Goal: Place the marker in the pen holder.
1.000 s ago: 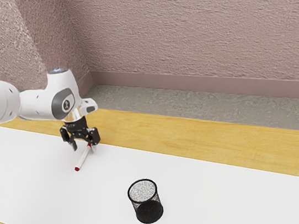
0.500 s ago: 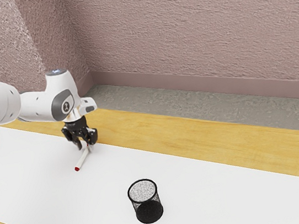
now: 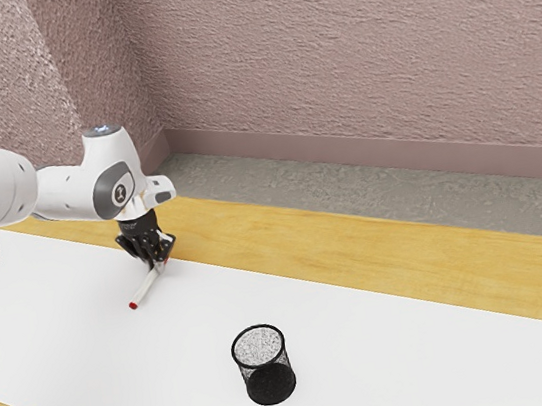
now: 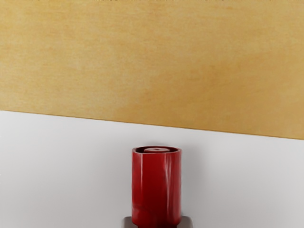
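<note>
You have 1 wooden table [image 3: 359,251], with 1 broad white band [image 3: 425,363] running across it and wood showing along its 2 long sides. On the white stands 1 black mesh pen holder [image 3: 270,381], upright. The marker [image 3: 146,288] slants low there (whether it touches the white, you can't tell).

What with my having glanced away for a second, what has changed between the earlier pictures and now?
The pincer, open at first, has closed and taken hold of the marker. The marker's free red end has shifted slightly toward the exterior view's left; whether it has been lifted at all, I cannot tell. The pen holder has stayed where it was, upright.
</note>
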